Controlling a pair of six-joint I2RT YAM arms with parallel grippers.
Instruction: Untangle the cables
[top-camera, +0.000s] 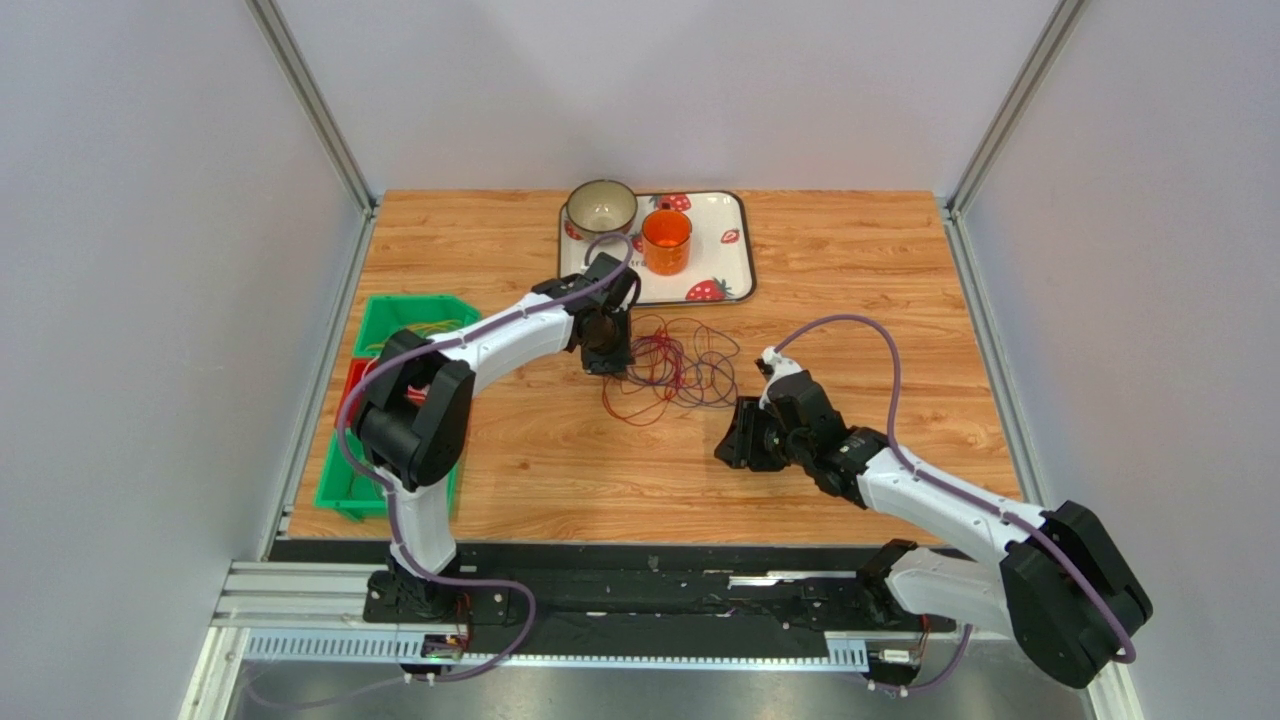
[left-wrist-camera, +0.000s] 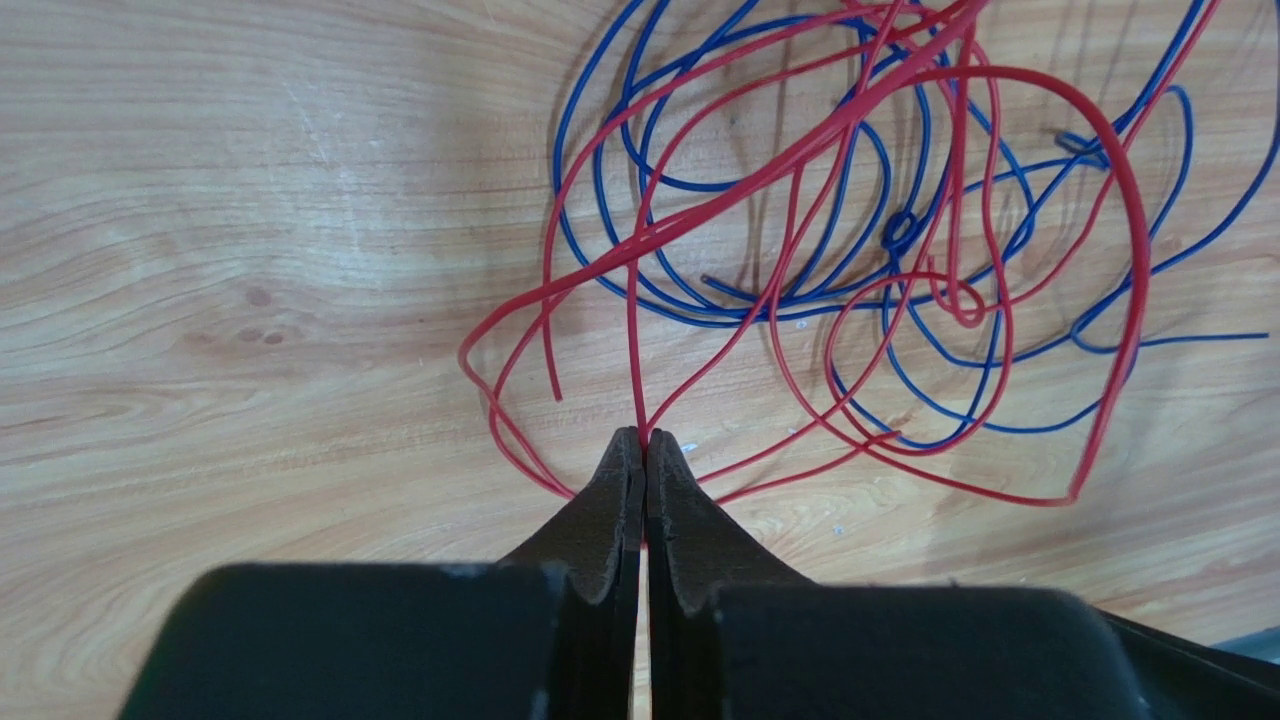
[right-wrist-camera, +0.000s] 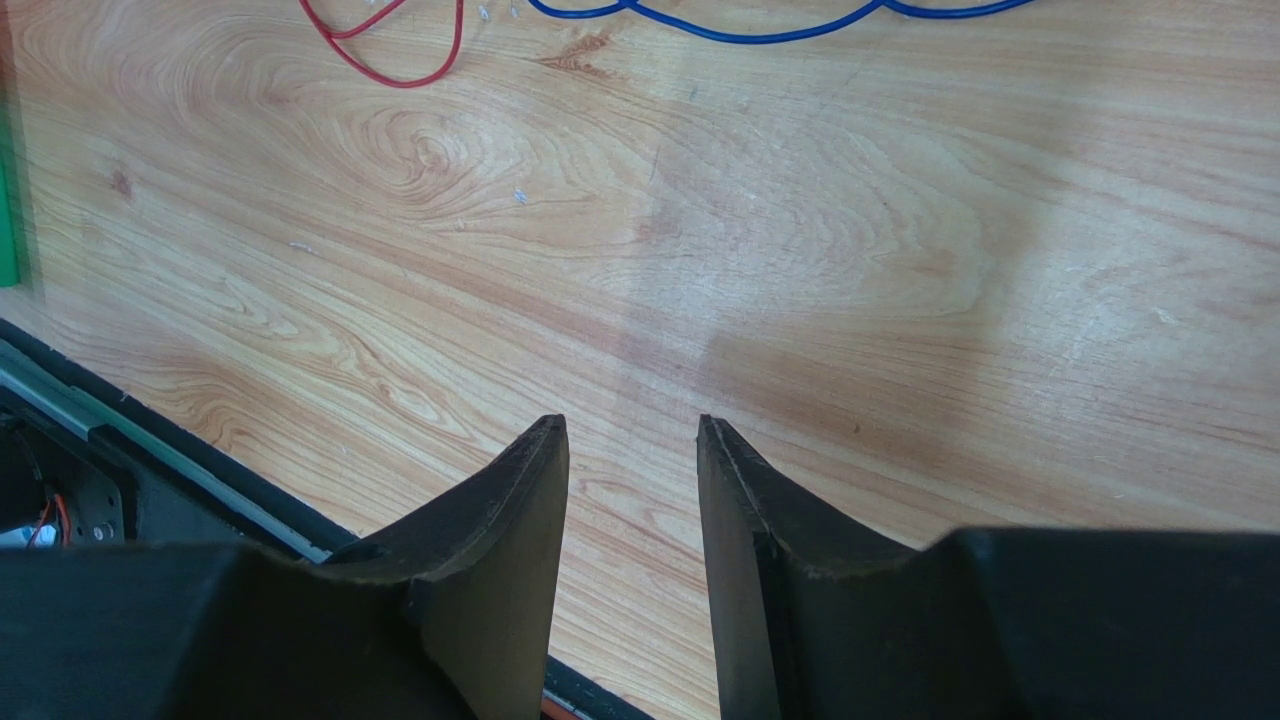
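The cables (top-camera: 676, 368) lie in a loose tangle of thin red and blue loops at the table's middle. My left gripper (top-camera: 609, 357) stands at the tangle's left edge. In the left wrist view the left gripper (left-wrist-camera: 646, 438) is shut on a red cable (left-wrist-camera: 637, 360) that runs up from between its tips into the tangle, crossing the blue cable (left-wrist-camera: 1187, 338). My right gripper (top-camera: 736, 447) hovers right of and nearer than the tangle. In its wrist view the right gripper (right-wrist-camera: 631, 428) is open over bare wood, with a red loop (right-wrist-camera: 391, 78) and a blue strand (right-wrist-camera: 751, 33) far ahead.
A green bin (top-camera: 376, 390) holding more wires stands at the left edge. At the back, a strawberry-print tray (top-camera: 736, 278) carries a grey-green bowl (top-camera: 601, 206) and an orange cup (top-camera: 666, 240). The black rail (right-wrist-camera: 166, 458) runs along the near edge.
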